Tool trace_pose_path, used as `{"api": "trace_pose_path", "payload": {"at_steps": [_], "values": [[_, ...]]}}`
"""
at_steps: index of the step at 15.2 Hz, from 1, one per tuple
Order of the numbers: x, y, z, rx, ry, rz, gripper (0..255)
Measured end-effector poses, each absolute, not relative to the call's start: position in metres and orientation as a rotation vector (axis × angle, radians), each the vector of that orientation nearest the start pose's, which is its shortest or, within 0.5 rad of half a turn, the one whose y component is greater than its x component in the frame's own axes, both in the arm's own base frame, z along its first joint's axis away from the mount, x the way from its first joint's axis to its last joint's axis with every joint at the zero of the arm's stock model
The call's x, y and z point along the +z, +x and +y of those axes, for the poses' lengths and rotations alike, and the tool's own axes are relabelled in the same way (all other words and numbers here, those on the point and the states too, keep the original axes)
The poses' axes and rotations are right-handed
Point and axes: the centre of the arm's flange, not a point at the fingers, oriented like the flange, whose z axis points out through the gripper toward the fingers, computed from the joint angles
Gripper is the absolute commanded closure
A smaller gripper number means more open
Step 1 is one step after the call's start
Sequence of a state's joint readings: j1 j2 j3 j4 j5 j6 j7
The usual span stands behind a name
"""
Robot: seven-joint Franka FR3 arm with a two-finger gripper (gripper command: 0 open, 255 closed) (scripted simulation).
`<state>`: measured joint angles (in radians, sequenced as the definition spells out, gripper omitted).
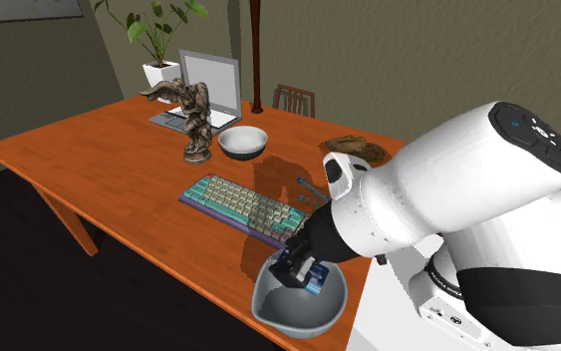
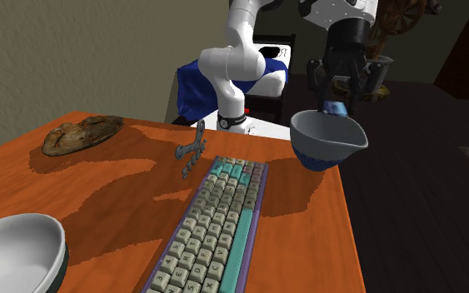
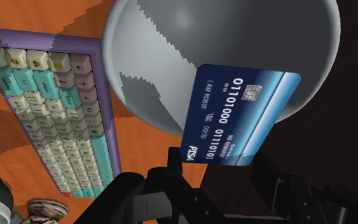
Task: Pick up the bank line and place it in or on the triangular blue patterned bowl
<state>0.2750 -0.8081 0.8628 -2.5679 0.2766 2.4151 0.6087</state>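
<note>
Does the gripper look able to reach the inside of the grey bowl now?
Probably yes: the gripper hangs just above the open bowl, clasping the blue card, and nothing lies between them.

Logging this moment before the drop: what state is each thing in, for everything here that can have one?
gripper: shut on the bank card
bank card: held tilted over the grey bowl, not yet in it
grey bowl: upright at the edge of the table, nothing seen inside
laptop: lid open
white bowl: upright, empty
</note>
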Motion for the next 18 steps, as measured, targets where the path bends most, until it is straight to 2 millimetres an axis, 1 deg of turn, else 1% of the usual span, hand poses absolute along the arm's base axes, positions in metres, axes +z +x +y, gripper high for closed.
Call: {"api": "trace_pose_path", "payload": {"at_steps": [7, 13, 14, 18], "values": [[0.441, 0.152, 0.386, -0.869, -2.893, -0.461, 255], [0.438, 0.152, 0.385, -0.870, -2.892, -0.460, 255], [0.438, 0.152, 0.385, -0.870, -2.892, -0.460, 0], [0.438, 0.152, 0.385, -0.870, -2.892, -0.460, 0]]}}
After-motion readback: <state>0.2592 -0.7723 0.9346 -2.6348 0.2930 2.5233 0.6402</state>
